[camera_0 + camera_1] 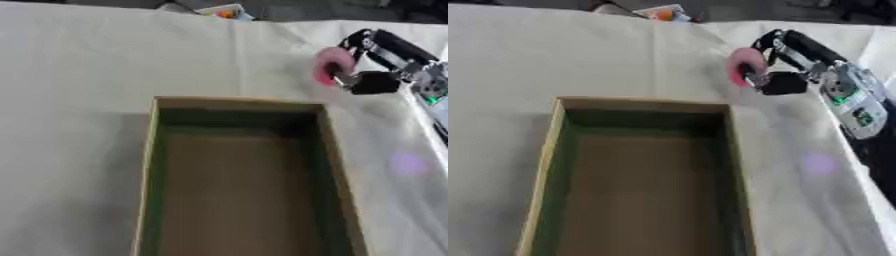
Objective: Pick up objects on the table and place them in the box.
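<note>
A pink round object (pixel 331 65) is held above the white tablecloth at the upper right, past the box's far right corner. My right hand (pixel 779 79) comes in from the right and has hold of it by its edge. The open cardboard box (pixel 236 105) fills the lower middle; its brown floor shows nothing inside. My left hand does not show in either view.
A small colourful item (pixel 226 12) lies at the far edge of the table. A faint purple spot (pixel 407 163) shows on the cloth right of the box. White cloth (pixel 79 75) spreads left of and beyond the box.
</note>
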Controlling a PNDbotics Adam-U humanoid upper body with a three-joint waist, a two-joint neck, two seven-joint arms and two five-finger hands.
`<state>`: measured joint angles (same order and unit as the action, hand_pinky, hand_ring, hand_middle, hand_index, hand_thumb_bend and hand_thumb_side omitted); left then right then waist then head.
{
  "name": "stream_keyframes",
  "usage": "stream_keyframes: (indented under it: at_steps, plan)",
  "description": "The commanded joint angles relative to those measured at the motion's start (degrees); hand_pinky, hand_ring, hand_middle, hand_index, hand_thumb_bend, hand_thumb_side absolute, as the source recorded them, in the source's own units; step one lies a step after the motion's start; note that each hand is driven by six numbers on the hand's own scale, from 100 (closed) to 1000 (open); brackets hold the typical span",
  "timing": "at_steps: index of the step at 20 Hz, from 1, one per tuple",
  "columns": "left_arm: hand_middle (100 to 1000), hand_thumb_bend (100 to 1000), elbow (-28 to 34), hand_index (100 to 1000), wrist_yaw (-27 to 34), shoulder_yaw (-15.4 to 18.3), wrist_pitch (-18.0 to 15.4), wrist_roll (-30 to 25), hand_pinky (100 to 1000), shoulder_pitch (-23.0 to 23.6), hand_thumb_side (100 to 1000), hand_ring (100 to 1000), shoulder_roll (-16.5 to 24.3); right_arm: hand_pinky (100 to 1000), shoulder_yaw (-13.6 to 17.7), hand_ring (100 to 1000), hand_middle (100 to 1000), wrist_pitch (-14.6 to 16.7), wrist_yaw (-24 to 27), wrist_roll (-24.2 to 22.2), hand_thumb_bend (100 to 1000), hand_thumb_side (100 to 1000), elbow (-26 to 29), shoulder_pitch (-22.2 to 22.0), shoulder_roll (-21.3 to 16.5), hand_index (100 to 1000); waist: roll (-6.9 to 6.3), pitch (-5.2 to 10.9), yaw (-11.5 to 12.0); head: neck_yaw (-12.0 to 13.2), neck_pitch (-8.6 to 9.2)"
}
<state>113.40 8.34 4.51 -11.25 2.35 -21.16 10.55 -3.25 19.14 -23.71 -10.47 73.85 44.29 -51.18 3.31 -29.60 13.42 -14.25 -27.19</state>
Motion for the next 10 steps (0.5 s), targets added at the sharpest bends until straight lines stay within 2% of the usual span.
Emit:
stream_keyframes:
  at_steps: [1,4,5,6,10]
  plan:
    - [532,100,1.2,830,0.1,0.5,0.3,0.0,528,0.0,974,515,0.5,520,0.4,689,483,-0.6,1.6,1.6,100,549,2.8,0.3,-2.9,626,-0.15,2.13,-0.3,0.3,-0.39]
    - [533,100,1.2,829,0.2,0.6,0.6,0.1,524,0.3,972,512,0.4,512,0.0,677,471,-1.2,2.8,2.9,100,536,5.0,-0.3,-3.5,607,-0.28,2.89,-0.7,0.6,-1.02]
    - [533,100,1.2,829,0.2,0.7,0.6,0.1,523,0.4,971,511,0.4,512,-0.3,677,470,-1.4,3.4,3.3,100,598,6.0,-0.4,-3.7,605,-0.35,3.24,-0.9,0.7,-1.36]
    - [533,100,1.2,829,0.3,0.7,0.7,0.2,523,0.5,971,511,0.4,512,-0.5,677,470,-1.7,4.1,3.5,100,534,7.2,-0.6,-3.9,605,-0.41,3.5,-1.1,0.9,-1.63]
    - [533,100,1.2,828,0.6,0.6,1.2,0.2,522,1.1,966,512,0.2,510,-2.2,672,468,-2.4,7.1,3.8,100,536,12.1,-0.4,-4.6,600,-0.76,5.38,-2.2,2.0,-3.27]
